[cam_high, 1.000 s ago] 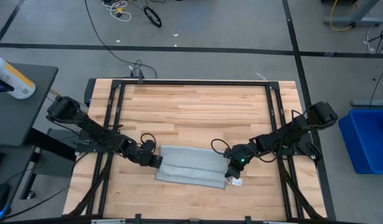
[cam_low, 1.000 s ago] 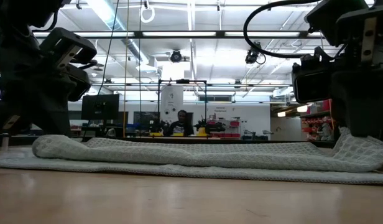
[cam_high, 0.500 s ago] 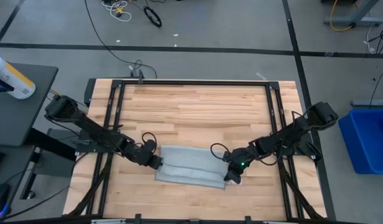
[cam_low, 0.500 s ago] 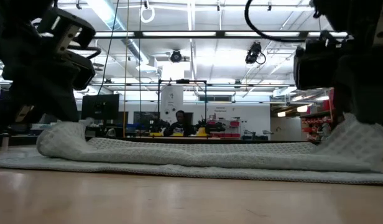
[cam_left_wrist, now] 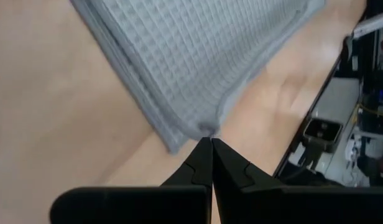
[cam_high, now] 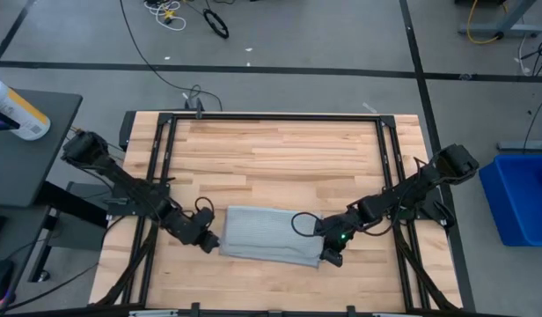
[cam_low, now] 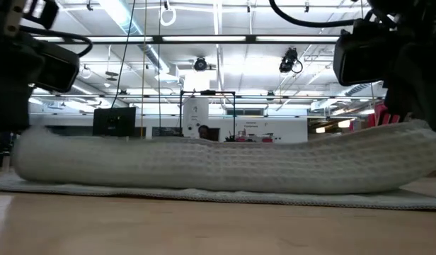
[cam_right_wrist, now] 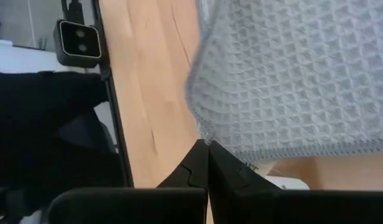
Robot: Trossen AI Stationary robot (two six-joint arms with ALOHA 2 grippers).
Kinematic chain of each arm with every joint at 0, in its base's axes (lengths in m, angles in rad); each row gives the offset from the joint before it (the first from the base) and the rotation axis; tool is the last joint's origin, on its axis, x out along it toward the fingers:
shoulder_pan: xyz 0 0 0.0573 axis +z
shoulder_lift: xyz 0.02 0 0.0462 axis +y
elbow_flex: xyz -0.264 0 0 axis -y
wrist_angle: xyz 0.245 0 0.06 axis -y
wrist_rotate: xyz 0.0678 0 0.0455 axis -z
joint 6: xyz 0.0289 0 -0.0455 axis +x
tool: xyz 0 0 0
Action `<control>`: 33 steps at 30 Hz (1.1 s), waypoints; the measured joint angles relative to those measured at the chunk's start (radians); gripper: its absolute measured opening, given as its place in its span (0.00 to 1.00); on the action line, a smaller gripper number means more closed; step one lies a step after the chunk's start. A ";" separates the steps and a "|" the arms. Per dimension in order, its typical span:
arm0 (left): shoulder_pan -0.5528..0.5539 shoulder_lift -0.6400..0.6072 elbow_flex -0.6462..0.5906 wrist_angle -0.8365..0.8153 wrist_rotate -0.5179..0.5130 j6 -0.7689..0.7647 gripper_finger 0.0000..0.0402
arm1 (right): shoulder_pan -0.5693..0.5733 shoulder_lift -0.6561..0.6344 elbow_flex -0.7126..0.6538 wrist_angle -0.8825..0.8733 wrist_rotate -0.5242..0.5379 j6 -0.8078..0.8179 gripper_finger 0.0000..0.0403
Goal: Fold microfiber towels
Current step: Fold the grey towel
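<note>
The light grey-blue microfiber towel [cam_high: 264,235] lies folded near the table's near edge, its lower layer flat on the wood [cam_low: 218,196]. An upper layer [cam_low: 218,164] is held up between the two grippers. My left gripper [cam_high: 208,243] is shut on the towel's left corner. My right gripper [cam_high: 329,254] is shut on its right corner. A small white tag [cam_right_wrist: 285,183] lies on the table by the right corner. My left gripper pinches the upper layer's corner [cam_left_wrist: 207,129] between its two fingertips, coming from the table's left and slanting down. The corner is lifted off the lower layer. My right gripper pinches the upper layer's other corner [cam_right_wrist: 206,138] between its two fingertips, coming from the table's right and slanting down. The layer hangs between the grippers, a little above the lower layer.
Bare wooden tabletop [cam_high: 280,158] stretches from the towel to the far edge. A black metal frame [cam_high: 271,117] runs round the table. A spray bottle [cam_high: 16,110] lies on a side stand at the left. A blue bin [cam_high: 522,198] stands at the right.
Both grippers have moved toward the table's near edge, staying shut on the towel's corners. The upper layer has been drawn over the lower one toward the near edge and lifted; the towel's far fold has stayed in place.
</note>
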 joint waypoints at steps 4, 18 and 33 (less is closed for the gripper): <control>-0.032 0.000 0.000 -0.025 -0.005 -0.041 0.00 | 0.000 0.000 -0.010 -0.001 -0.020 0.008 0.00; -0.046 0.000 0.000 -0.054 -0.091 -0.096 0.00 | 0.003 0.000 -0.011 0.134 -0.069 0.040 0.16; 0.135 0.000 0.000 -0.004 -0.105 0.021 0.30 | -0.165 0.000 -0.011 0.130 -0.128 0.010 0.69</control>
